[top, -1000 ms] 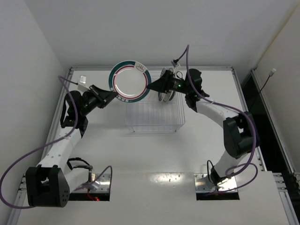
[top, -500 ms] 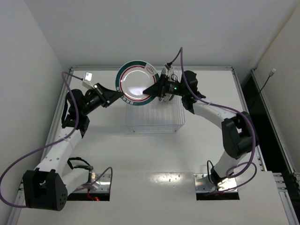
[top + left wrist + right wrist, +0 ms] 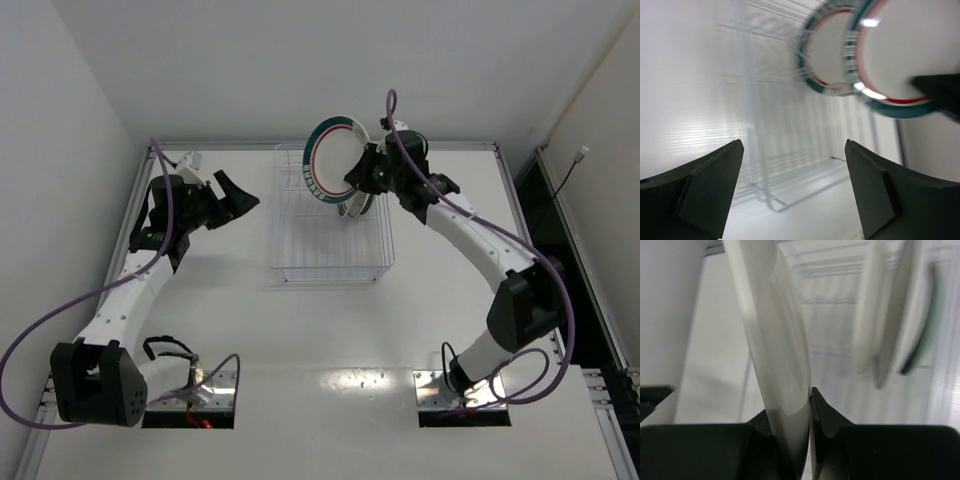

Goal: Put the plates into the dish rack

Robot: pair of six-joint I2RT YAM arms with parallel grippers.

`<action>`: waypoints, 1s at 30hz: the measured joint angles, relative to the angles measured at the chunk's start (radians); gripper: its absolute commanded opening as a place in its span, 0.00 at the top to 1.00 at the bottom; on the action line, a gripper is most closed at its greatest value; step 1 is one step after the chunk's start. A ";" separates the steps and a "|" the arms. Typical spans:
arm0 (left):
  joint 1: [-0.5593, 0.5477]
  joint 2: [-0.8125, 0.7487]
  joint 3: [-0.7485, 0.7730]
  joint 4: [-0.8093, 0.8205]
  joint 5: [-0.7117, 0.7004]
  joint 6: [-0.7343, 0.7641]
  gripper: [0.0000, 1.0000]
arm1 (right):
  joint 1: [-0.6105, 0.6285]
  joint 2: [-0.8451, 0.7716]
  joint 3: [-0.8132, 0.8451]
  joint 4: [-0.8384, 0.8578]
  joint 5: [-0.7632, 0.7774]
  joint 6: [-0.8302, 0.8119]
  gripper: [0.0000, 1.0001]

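The teal rim band of the white plate [image 3: 331, 161] carries pale marks, too small for me to read. My right gripper [image 3: 352, 182] is clamped on that plate's rim and holds it on edge, tilted, above the far end of the dish rack [image 3: 330, 279], near the far edge of the table [image 3: 250, 330]. The plate is white, with a thin red ring inside the teal band. Just right of it, the racked plates [image 3: 879, 315] stand upright in the rack's far right corner. The rack's left and near slots are free. My left gripper [image 3: 238, 192] hangs spread wide, holding nothing, left of the rack and apart from its edge.
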 measured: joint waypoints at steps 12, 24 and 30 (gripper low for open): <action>0.013 -0.132 -0.103 -0.108 -0.421 0.175 0.18 | 0.117 0.293 0.526 -0.491 0.659 -0.152 1.00; 0.013 -0.132 -0.105 -0.112 -0.478 0.190 0.18 | 0.192 0.442 0.620 -0.633 0.782 -0.181 1.00; 0.013 -0.132 -0.105 -0.113 -0.480 0.190 0.18 | 0.209 0.510 0.740 -0.678 0.841 -0.185 1.00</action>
